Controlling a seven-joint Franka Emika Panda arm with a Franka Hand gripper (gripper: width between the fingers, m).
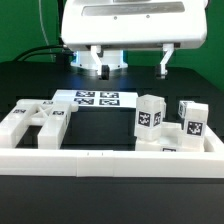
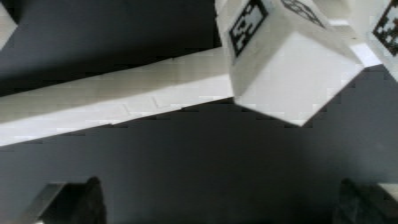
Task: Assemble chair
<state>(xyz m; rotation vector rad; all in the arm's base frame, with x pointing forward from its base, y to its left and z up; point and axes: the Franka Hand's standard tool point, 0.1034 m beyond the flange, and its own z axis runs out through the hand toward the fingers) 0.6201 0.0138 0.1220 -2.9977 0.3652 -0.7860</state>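
Loose white chair pieces with black-and-white tags lie on the black table. A cluster of flat and leg pieces [image 1: 32,124] sits at the exterior view's left. Two upright blocks [image 1: 150,117] [image 1: 191,118] stand at its right, with a small piece [image 1: 167,150] behind them. My gripper [image 1: 133,62] hangs high above the back of the table, jaws wide apart and empty. In the wrist view one tagged white block [image 2: 294,62] shows large at the top, past the dark fingertips [image 2: 71,203], with nothing between them at the gripper [image 2: 217,206].
A long plain white rail [image 1: 110,157] runs along the front and up both sides; it also crosses the wrist view [image 2: 107,106]. The marker board [image 1: 98,98] lies flat at the back middle. Black cables trail at the back left.
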